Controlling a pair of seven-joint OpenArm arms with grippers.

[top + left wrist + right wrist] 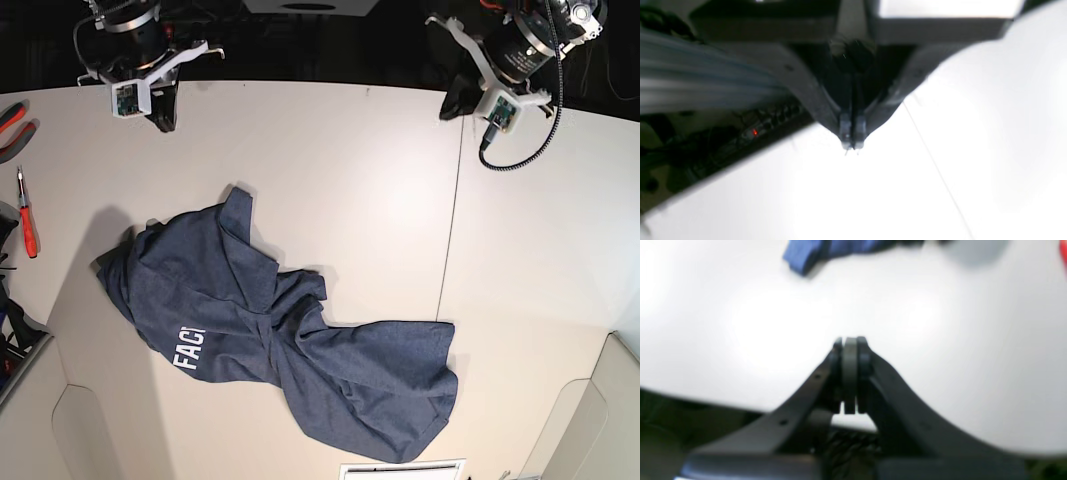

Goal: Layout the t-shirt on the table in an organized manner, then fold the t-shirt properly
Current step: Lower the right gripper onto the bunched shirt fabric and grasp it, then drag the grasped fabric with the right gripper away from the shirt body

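The dark navy t-shirt (270,340) lies crumpled and twisted on the table (350,170), toward its front left, with white letters showing on one fold. A blue corner of the t-shirt (806,253) shows at the top of the right wrist view. My right gripper (165,115) hangs shut at the back left edge, well away from the shirt, its tips (850,343) pressed together over bare table (740,340). My left gripper (455,103) is shut at the back right, its tips (852,145) together above the tabletop (873,200), holding nothing.
A thin dark seam (450,230) runs front to back across the table, right of the shirt. A red-handled screwdriver (26,225) and pliers (12,120) lie at the left edge. A power strip with a red light (755,132) sits beyond the table's back edge.
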